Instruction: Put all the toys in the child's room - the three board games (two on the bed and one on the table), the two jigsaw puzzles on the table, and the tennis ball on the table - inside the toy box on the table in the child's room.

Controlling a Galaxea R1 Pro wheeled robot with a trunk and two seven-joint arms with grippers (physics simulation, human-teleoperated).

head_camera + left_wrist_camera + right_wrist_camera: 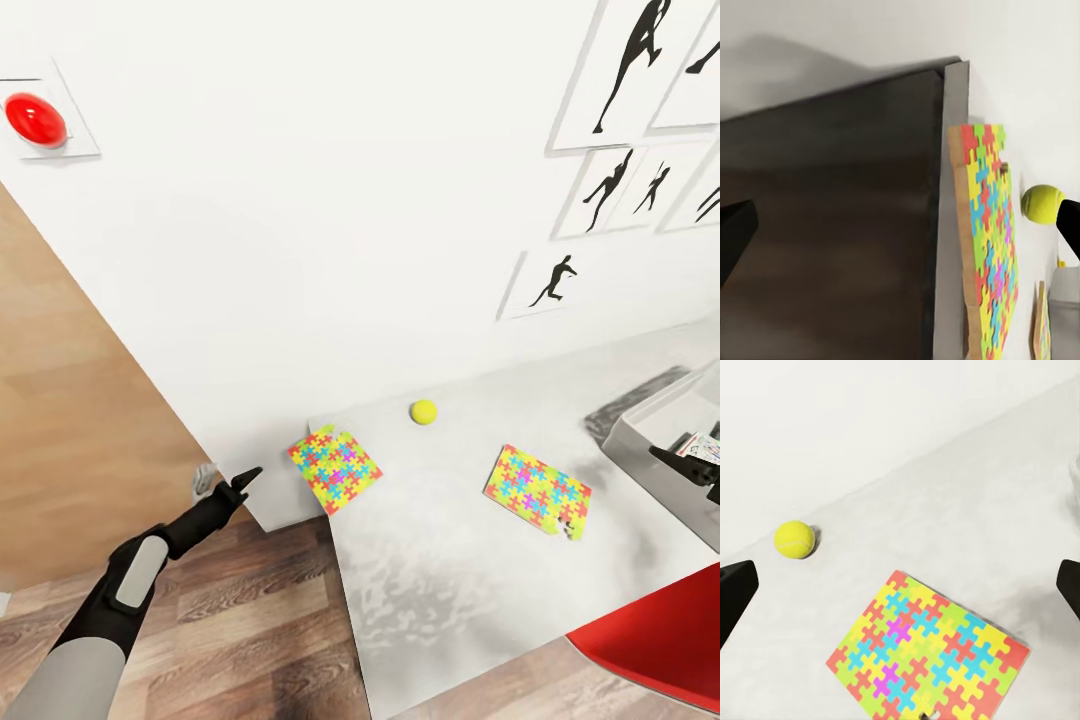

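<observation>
Left end effector (246, 478) hangs off the desk's corner over the wood floor, fingers close together at the tip in the head view, though its wrist view shows the two fingertips set wide apart, so I read it as released and empty. Right end effector (700, 470) sits over by the toy box (640, 435), holding nothing; its wrist view likewise shows the fingers spread, looking down on the nearer puzzle. On the pale desk (450, 590), going down in size: the grey toy box at the far right edge with a printed game box inside it, then two jigsaw puzzles, one (335, 467) at the desk's corner overhanging the edge, the other (538, 491) mid-desk, then the tennis ball (423, 411) near the wall between them. My guess is the overhanging puzzle comes next, with the left gripper: being thin and flat, it wants a pinch on the side past the edge.
</observation>
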